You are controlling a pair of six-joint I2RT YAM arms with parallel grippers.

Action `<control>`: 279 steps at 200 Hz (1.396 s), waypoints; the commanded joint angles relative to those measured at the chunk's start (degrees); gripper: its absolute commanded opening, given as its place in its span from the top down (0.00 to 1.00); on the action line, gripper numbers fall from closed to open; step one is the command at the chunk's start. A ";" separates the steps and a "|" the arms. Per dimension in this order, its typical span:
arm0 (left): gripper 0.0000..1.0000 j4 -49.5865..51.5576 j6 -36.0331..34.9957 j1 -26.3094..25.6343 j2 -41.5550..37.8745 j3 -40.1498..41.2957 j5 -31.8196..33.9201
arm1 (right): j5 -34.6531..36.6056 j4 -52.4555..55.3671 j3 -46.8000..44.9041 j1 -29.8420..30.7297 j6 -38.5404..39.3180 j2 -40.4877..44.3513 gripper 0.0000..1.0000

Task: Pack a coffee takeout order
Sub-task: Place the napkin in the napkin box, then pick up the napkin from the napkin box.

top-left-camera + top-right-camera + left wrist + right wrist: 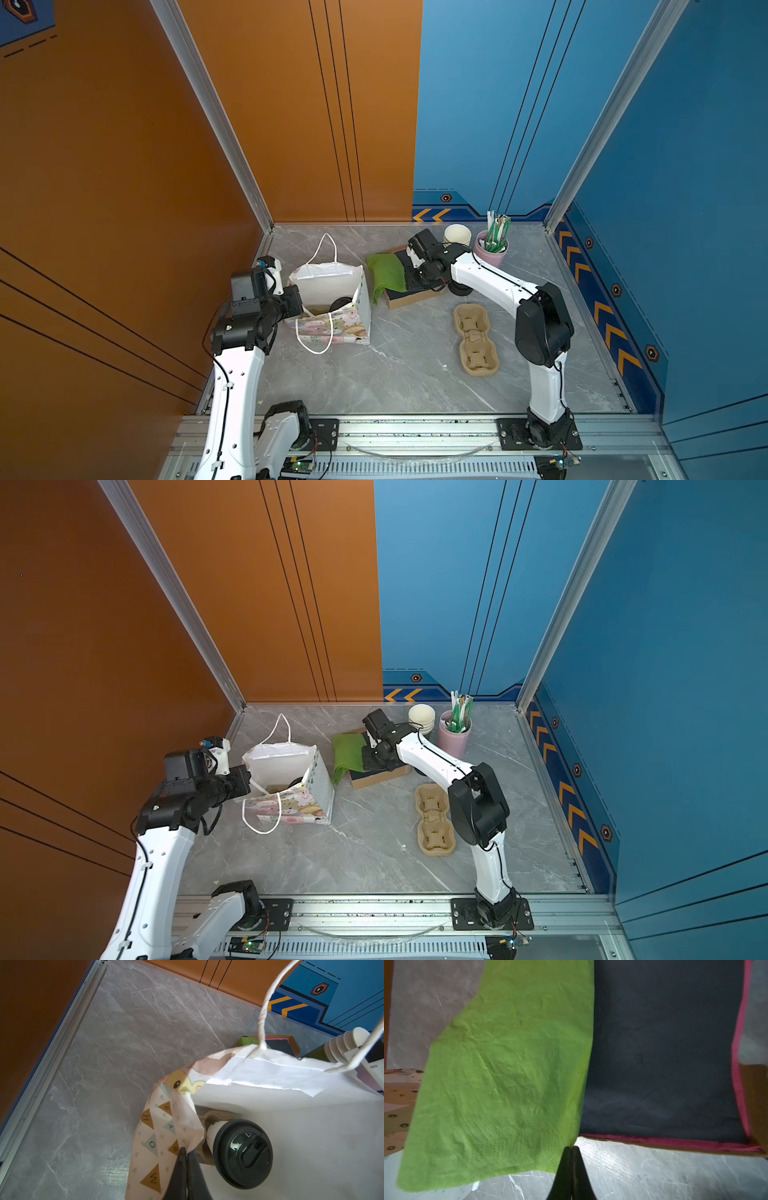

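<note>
Two grippers: both pinching thin paper, jaws pressed almost together on a single sheet each.
Left gripper [186,1151]: nipping the patterned side rim of the paper bag [270,1076], seemingly tugging the mouth wide and steadying it for the next drop-in.
Paper bag: standing close to the left edge of the worktop [395,374], mouth gaping upward, rope handles flopping outward and clear of the opening.
Paper cup [212,1133]: sitting inside the bag already, wearing the black lid [243,1153], seemingly seated in a pulp tray [209,1115] on the bag's floor.
Right gripper [572,1148]: gripping one edge of the green napkin [508,1074], probably peeling it away for carrying across to the bag.
Green napkin: draping over the black-topped box [411,297] toward the middle of the far edge, hanging off the box side facing the bag.
Open room: bare worktop lying between box and bag, offering a short path with nothing in the way; roomy white interior beside the cup waiting for the napkin.
Edges to mind: bag rim and handle loops risking a snag on the limp sheet; soft paper likely tearing or slipping under a hasty pull.
Bystanders: spare carrier [476,340] lying in the right half, pink tin [490,254] and cup stack [457,235] crowding the far right corner, all sitting off the path to the bag.
</note>
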State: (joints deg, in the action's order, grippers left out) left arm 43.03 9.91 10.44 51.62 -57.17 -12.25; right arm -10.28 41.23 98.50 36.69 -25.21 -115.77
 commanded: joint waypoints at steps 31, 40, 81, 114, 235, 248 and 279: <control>0.95 1.10 -0.24 -0.42 -0.20 1.18 -0.13 | -0.97 6.34 2.74 -0.39 3.43 2.09 0.65; 0.95 1.10 -0.24 -0.43 -0.19 1.18 -0.11 | -0.19 7.50 3.28 -0.50 4.15 2.95 0.58; 0.95 1.08 -0.24 -0.45 -0.11 0.93 -0.02 | 4.07 10.85 6.99 -0.15 5.55 6.65 0.35; 0.95 1.11 -0.08 -0.55 -0.09 0.92 -0.09 | 7.05 10.88 14.09 3.10 4.74 5.30 0.10; 0.95 1.10 -0.24 -0.87 -0.18 0.90 0.39 | 15.23 14.90 40.83 8.67 2.60 -19.10 0.04; 0.95 1.09 -0.24 -0.93 -0.06 0.91 0.47 | 13.98 14.86 40.72 8.79 3.01 -20.07 0.05; 0.95 1.10 -0.20 -0.93 0.06 0.91 0.46 | 13.40 14.97 39.64 8.93 3.89 -21.93 0.11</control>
State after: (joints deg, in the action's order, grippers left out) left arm 43.03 9.91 10.07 51.64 -57.17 -12.23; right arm 3.60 54.57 136.75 45.34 -21.80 -136.46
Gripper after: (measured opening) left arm 0.054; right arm 0.917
